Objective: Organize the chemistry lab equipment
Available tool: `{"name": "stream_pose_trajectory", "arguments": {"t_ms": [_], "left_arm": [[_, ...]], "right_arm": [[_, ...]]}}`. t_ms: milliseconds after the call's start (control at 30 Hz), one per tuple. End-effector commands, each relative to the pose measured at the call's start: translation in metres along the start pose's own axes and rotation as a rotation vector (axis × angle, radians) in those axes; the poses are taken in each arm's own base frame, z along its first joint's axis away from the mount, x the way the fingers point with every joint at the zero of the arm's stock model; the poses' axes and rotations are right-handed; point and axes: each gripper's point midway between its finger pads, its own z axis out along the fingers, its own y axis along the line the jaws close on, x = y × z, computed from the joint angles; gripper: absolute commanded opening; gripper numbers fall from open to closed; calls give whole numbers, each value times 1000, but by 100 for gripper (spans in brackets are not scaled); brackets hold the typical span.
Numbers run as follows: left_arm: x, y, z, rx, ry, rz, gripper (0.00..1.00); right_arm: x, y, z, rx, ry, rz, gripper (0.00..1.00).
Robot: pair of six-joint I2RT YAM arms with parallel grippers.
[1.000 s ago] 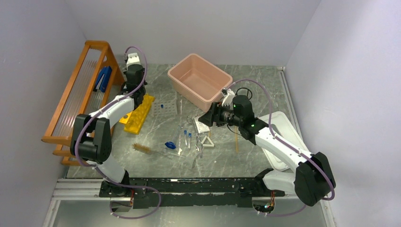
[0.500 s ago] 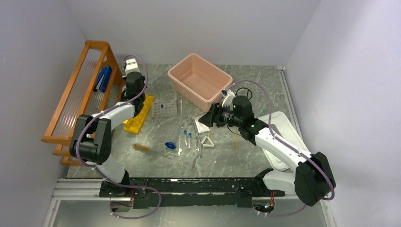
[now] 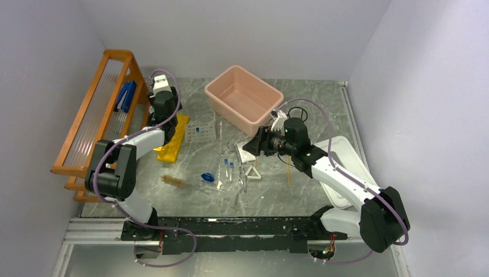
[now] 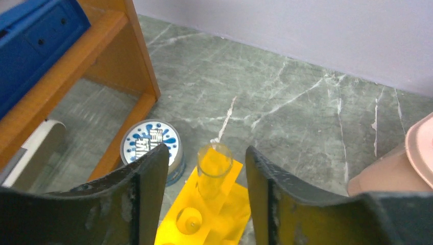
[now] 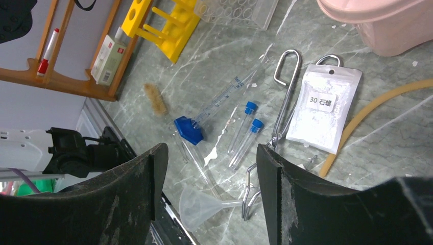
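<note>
The yellow tube rack (image 3: 173,138) lies at the left. Its far end (image 4: 214,214) shows in the left wrist view with one clear tube (image 4: 213,166) upright in it. My left gripper (image 3: 168,122) (image 4: 207,153) is open, one finger on each side of that tube without touching it. My right gripper (image 3: 249,145) (image 5: 209,153) is open and empty above the loose items. These are two blue-capped tubes (image 5: 247,130), metal tongs (image 5: 285,97), tan tubing (image 5: 378,107), a brush (image 5: 154,98), a clear funnel (image 5: 201,204) and a white triangle (image 3: 252,172).
The pink tub (image 3: 245,98) stands at the back centre and a white lid (image 3: 346,167) lies at the right. An orange wooden shelf (image 3: 98,121) runs along the left. A clear rack (image 3: 200,131), a white powder bag (image 5: 324,107) and a round tin (image 4: 148,145) are nearby.
My left wrist has shifted a little nearer over the far end of the yellow rack. The right arm has barely moved.
</note>
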Motion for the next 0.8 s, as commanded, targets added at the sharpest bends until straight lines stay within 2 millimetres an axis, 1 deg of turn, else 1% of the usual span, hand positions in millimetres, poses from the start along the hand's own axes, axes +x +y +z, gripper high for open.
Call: {"name": "stream_pose_trajectory", "arguments": {"t_ms": [0,67,100,133,233,267,367,433,467,533,633,667,767], "left_arm": [[-20,-7,-2,31,1,-38,67],[-35,-12,-4,47,0,-47,77],[-44,-14,-5,52,-2,-50,79],[-58,-17,-6,61,-13,-56,80],[-85,-20,-15,74,-23,-68,86],[-94,-19,-18,78,-28,-72,88],[-119,-23,-33,110,-22,-74,90],[-131,-26,-44,145,1,-76,91],[-131,-28,-52,170,33,-71,91],[-131,-39,-72,268,84,-72,89],[-127,-55,-106,431,146,-98,87],[-126,-57,-120,475,163,-104,87],[-104,-69,-159,624,278,-120,86]], "right_arm": [[-8,5,-5,1,-23,-19,67],[-10,5,-6,6,-28,-20,67],[-10,5,-6,9,-29,-19,67],[-11,6,-7,11,-32,-20,67],[-14,4,-9,30,-38,-21,68],[-17,4,-10,34,-49,-23,68],[-16,0,-15,73,-46,-24,68],[-20,-5,-18,113,-56,-28,68],[-20,-8,-20,131,-56,-30,68],[-19,-13,-22,168,-48,-32,68],[-19,-21,-25,220,-43,-34,67],[-19,-25,-26,240,-39,-28,67],[-16,-33,-29,291,-22,-19,66]]}}
